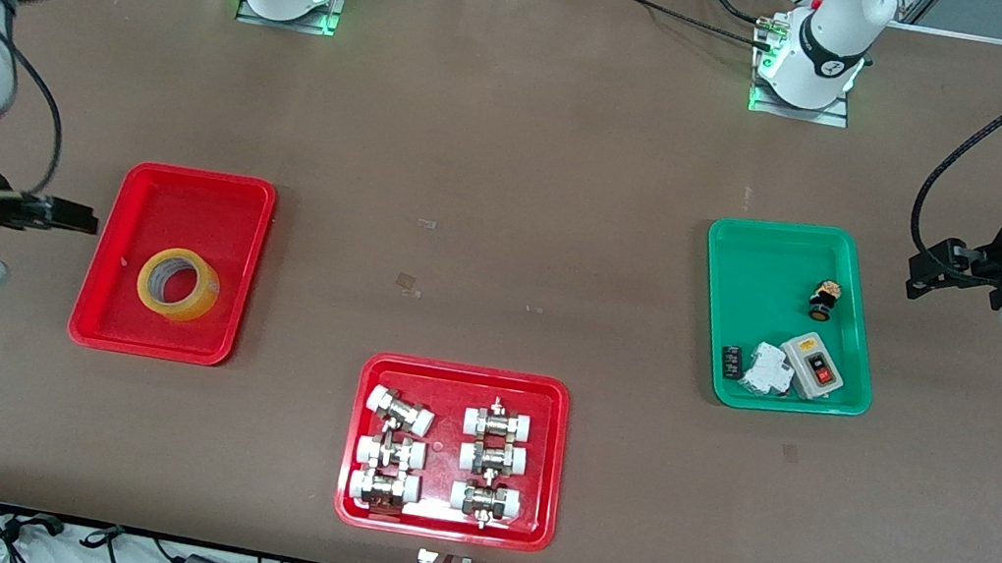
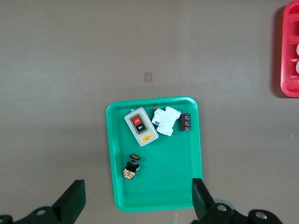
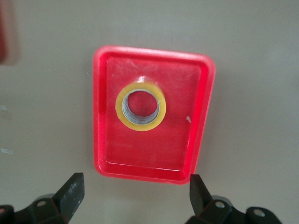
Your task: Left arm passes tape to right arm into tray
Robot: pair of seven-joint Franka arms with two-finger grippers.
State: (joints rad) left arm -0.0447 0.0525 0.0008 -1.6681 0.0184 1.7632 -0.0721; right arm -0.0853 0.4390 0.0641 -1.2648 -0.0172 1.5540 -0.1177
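Note:
The yellow tape roll (image 1: 179,284) lies flat in the plain red tray (image 1: 201,177) toward the right arm's end of the table. It also shows in the right wrist view (image 3: 140,106), inside the tray (image 3: 154,175). My right gripper (image 1: 79,215) is open and empty, up in the air over the bare table beside that tray; in its wrist view (image 3: 135,193) nothing is between the fingers. My left gripper (image 1: 922,270) is open and empty, up over the table beside the green tray (image 1: 721,285). In its wrist view (image 2: 138,191) it looks down on that tray (image 2: 194,154).
A red tray (image 1: 467,375) of metal fittings lies near the front edge; its corner shows in the left wrist view (image 2: 289,70). The green tray holds a grey switch box (image 1: 814,366), a black push button (image 1: 823,300) and small parts (image 1: 766,369).

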